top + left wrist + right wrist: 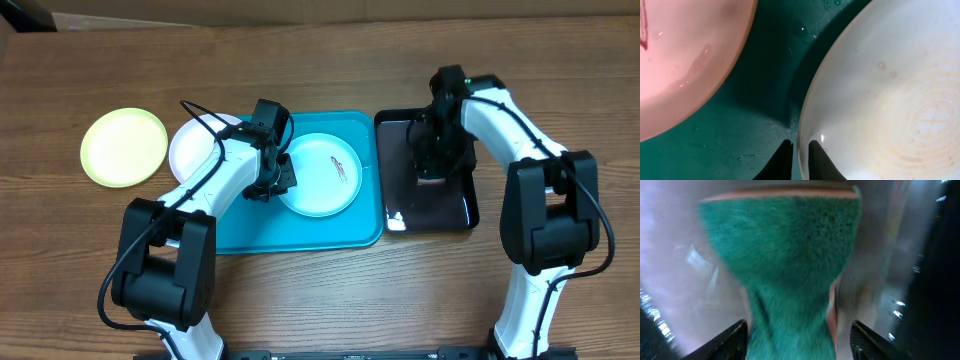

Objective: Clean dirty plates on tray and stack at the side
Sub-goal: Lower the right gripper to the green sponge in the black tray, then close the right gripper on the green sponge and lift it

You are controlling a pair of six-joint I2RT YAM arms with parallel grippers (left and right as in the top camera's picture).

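Observation:
The turquoise tray (300,230) holds the pale blue plate (322,180), which has a red-brown smear. The white plate (198,148) lies over the tray's left end. The yellow-green plate (123,147) sits on the table to the left. My left gripper (268,185) is between the white and pale blue plates. In the left wrist view its fingers (799,147) are closed on the rim of the white plate (880,100). The smeared plate (685,60) lies beyond, over the tray floor (755,90). My right gripper (432,170) is low over the black tray and is closing around a green sponge (785,245).
The narrow glossy black tray (450,205) stands right of the turquoise tray, touching it. Both arms reach in from the near edge. Bare wooden table (60,250) surrounds the trays.

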